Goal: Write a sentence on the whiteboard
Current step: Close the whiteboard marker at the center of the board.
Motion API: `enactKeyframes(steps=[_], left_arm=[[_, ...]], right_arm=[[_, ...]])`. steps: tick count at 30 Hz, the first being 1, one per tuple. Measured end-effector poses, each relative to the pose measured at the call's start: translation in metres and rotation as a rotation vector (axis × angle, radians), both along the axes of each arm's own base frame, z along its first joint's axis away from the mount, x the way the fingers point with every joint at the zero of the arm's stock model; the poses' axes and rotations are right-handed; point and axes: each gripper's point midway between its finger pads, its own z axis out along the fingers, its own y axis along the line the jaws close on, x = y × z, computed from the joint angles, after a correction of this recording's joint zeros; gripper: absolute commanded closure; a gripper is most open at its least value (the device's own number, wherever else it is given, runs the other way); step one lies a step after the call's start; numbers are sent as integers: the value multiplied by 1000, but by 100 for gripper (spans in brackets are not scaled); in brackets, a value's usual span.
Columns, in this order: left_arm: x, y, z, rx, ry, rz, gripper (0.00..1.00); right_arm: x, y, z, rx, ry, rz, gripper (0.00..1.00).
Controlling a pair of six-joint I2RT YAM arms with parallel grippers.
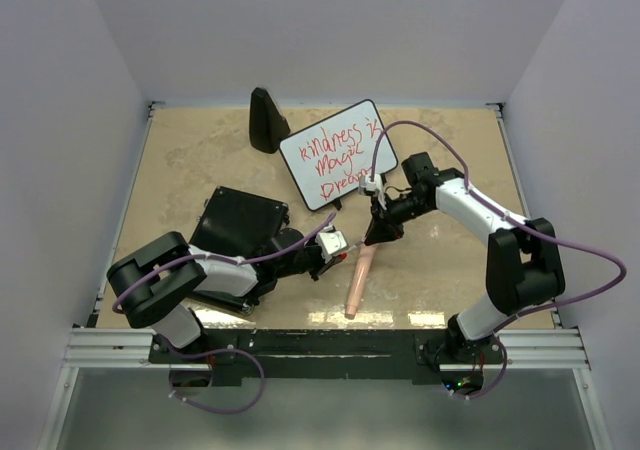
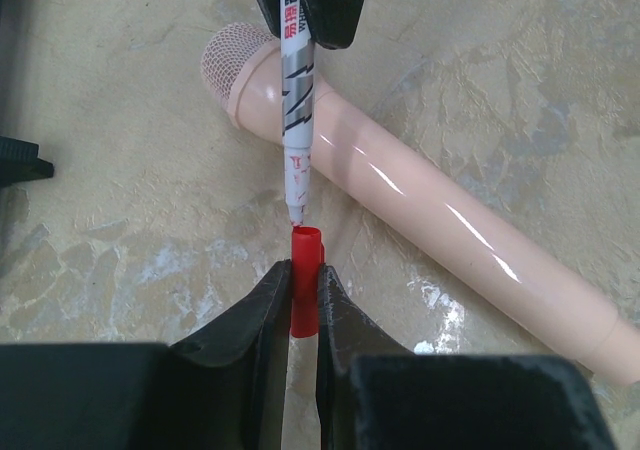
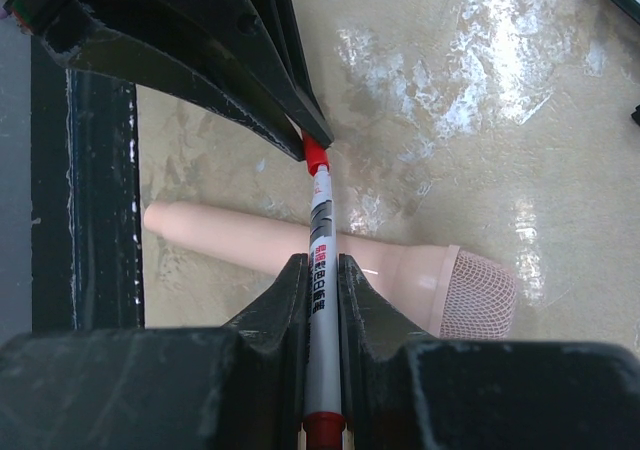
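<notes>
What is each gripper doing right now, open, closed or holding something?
Left gripper: closed on the small red plastic marker cap.
Right gripper: closed on the slim white marker pen.

The left fingers (image 2: 245, 320) and right fingers (image 3: 275, 315) look like matt black plastic; the red cap (image 2: 305, 270) between the left fingers is smooth, glossy plastic; the marker (image 3: 320, 270) between the right fingers has a satin white printed barrel; beneath both, the microphone (image 2: 430, 210) is glossy peach plastic with a fine mesh head; the tabletop (image 2: 120, 200) is marbled, shiny in patches.
</notes>
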Motion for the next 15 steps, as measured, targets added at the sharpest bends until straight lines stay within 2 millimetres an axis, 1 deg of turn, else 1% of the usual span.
enactKeyframes(steps=[15], left_arm=[[1, -2, 4, -17, -11, -1, 100]], right_arm=[[-1, 1, -4, -17, 7, 5, 100]])
